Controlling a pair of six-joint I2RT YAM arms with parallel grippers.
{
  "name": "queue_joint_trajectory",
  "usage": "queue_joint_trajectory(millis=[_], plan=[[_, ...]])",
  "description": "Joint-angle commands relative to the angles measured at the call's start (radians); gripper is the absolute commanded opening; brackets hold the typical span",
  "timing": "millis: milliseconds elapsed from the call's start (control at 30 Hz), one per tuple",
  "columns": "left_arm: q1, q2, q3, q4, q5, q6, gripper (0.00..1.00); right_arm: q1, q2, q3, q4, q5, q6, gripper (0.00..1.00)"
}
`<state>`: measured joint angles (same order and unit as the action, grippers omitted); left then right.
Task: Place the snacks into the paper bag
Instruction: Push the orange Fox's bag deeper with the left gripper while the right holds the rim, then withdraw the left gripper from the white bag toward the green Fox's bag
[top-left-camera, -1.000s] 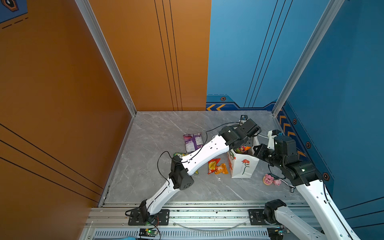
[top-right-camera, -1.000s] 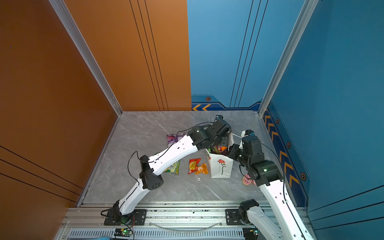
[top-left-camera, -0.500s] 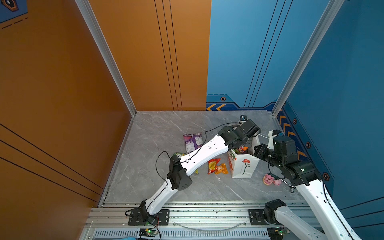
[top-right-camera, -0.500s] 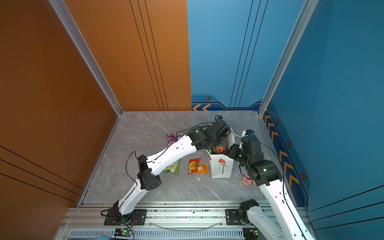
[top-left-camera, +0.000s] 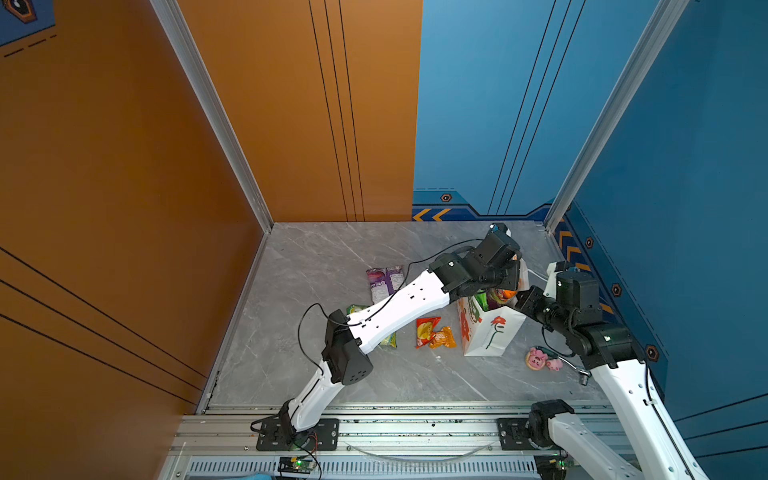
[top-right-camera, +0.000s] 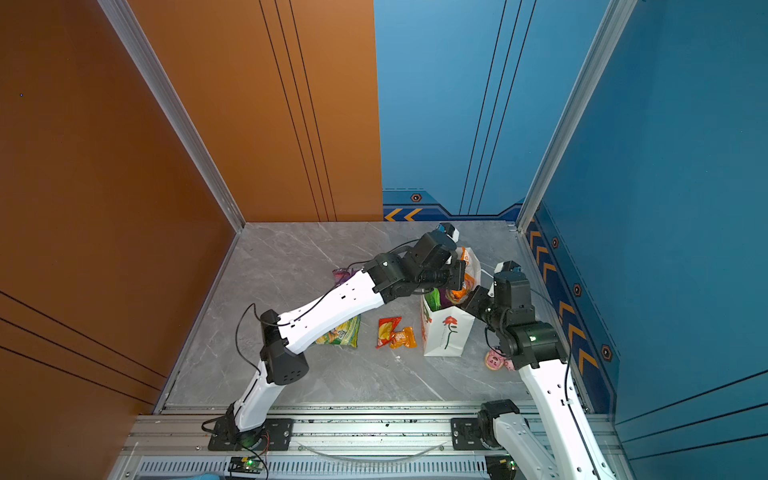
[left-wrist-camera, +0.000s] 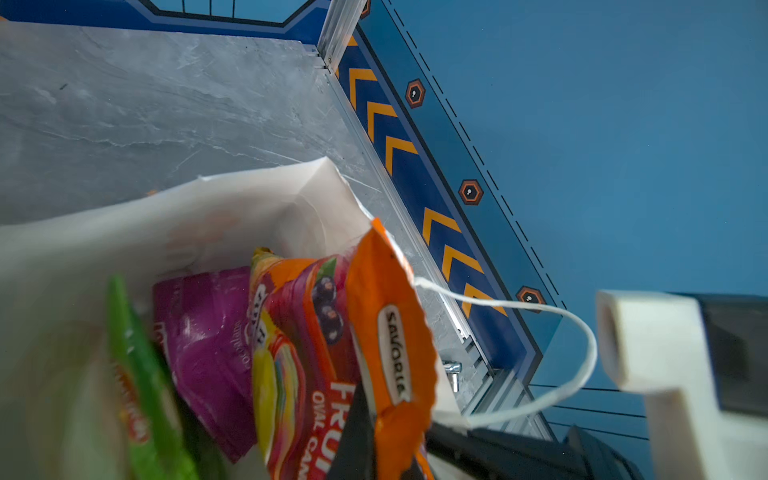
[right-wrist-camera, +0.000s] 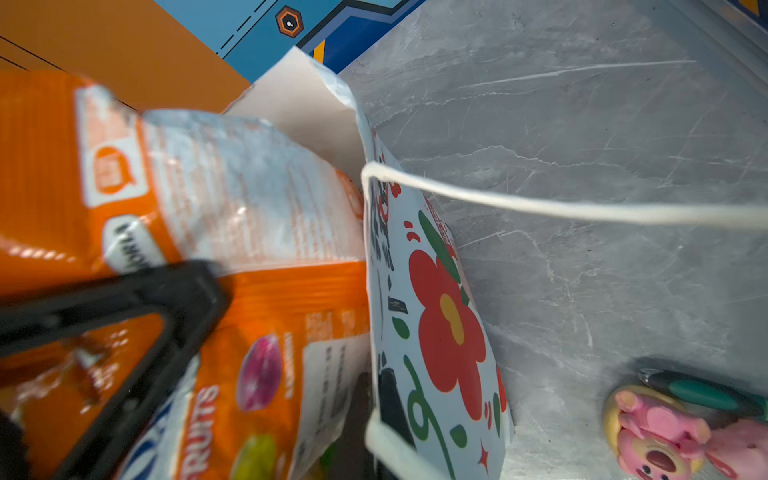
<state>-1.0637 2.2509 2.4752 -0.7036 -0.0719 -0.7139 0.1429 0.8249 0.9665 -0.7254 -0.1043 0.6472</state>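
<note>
The white paper bag (top-left-camera: 488, 336) (top-right-camera: 446, 336) with a red flower stands upright at the right. My left gripper (top-left-camera: 505, 286) (left-wrist-camera: 386, 419) hangs over its mouth, shut on the top edge of an orange candy bag (left-wrist-camera: 386, 299) (right-wrist-camera: 270, 291) that stands half inside. A purple packet (left-wrist-camera: 208, 340) and a green packet (left-wrist-camera: 141, 374) lie in the bag. My right gripper (top-left-camera: 521, 299) (right-wrist-camera: 374, 399) is shut on the bag's right wall. On the table lie purple grape bags (top-left-camera: 384, 282), a green bag (top-right-camera: 340, 332) partly under the left arm, and small red and orange packets (top-left-camera: 434, 332).
Pink pig toys (top-left-camera: 542, 359) (right-wrist-camera: 665, 432) lie on the marble table right of the bag, under the right arm. A white cord handle (right-wrist-camera: 540, 208) loops out from the bag. The blue wall (top-left-camera: 582, 266) stands close behind and to the right.
My left gripper's jaws have closed on the orange candy bag over the bag's mouth. The left arm has shifted slightly; the right arm has shifted slightly to the right.
</note>
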Motion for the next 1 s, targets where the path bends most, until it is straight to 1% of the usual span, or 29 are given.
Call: queue_joint_trajectory(millis=[0,133,267,333,367,433,467,633,767,967], plan=[[0.010,0.090,0.126,-0.117,0.027,-0.015,0.00,-0.002,-0.019,0.001,0.035,-0.028,-0.008,0.00],[0.018,0.120,0.137,-0.156,0.006,-0.020,0.00,0.001,-0.023,0.001,0.042,-0.030,-0.004,0.00],[0.024,0.126,0.141,-0.204,-0.040,-0.005,0.00,0.006,-0.024,0.001,0.049,-0.032,0.000,0.00],[0.026,0.125,0.141,-0.206,-0.036,0.003,0.06,0.010,-0.022,0.000,0.052,-0.030,0.002,0.00],[0.025,0.121,0.146,-0.205,-0.034,0.010,0.14,0.013,-0.021,0.000,0.053,-0.028,0.001,0.00],[0.020,0.114,0.160,-0.205,-0.042,0.028,0.32,0.016,-0.018,0.000,0.053,-0.023,0.002,0.00],[0.017,0.107,0.164,-0.205,-0.054,0.036,0.38,0.017,-0.018,0.000,0.053,-0.021,0.002,0.00],[0.012,0.064,0.153,-0.205,-0.082,0.061,0.57,0.018,-0.021,0.001,0.046,-0.008,-0.001,0.00],[-0.006,-0.001,0.112,-0.205,-0.136,0.091,0.66,0.018,-0.017,0.006,0.035,0.006,-0.009,0.00],[-0.051,-0.117,0.044,-0.201,-0.229,0.155,0.75,0.015,-0.007,0.009,0.032,0.011,-0.017,0.00]])
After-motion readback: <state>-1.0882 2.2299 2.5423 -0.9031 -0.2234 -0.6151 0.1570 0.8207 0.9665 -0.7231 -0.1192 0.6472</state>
